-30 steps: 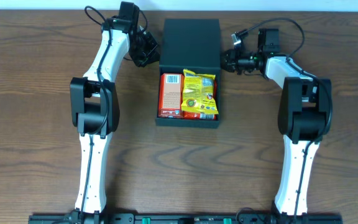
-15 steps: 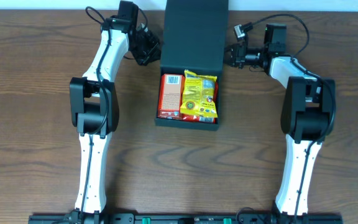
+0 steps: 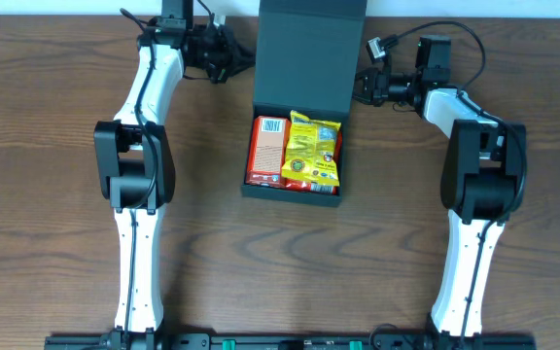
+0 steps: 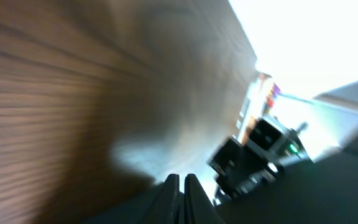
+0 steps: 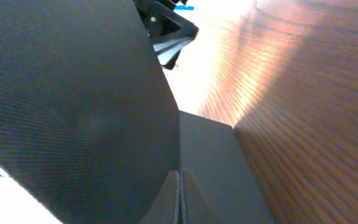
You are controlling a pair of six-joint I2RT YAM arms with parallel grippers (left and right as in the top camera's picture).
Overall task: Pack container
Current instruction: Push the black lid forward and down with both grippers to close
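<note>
The black container (image 3: pixel 293 191) sits at the table's middle with its hinged lid (image 3: pixel 309 53) raised towards the far edge. Inside lie a red snack package (image 3: pixel 266 149) and a yellow snack bag (image 3: pixel 312 148), side by side. My left gripper (image 3: pixel 239 58) is shut and empty beside the lid's left edge; its closed fingertips (image 4: pixel 180 186) show in a blurred left wrist view. My right gripper (image 3: pixel 361 87) is shut and empty at the lid's right edge. In the right wrist view its gripper (image 5: pixel 179 186) has its tips together right up against the lid's (image 5: pixel 73 93) textured black face.
Brown wooden table (image 3: pixel 56 214) all round the container. Cables loop behind both wrists near the far edge (image 3: pixel 455 39). The two arm bases stand at the near edge, left and right of the container.
The lid has swung up further towards upright. My left arm has moved back towards the far edge. My right gripper has shifted slightly up and stays at the lid's right side.
</note>
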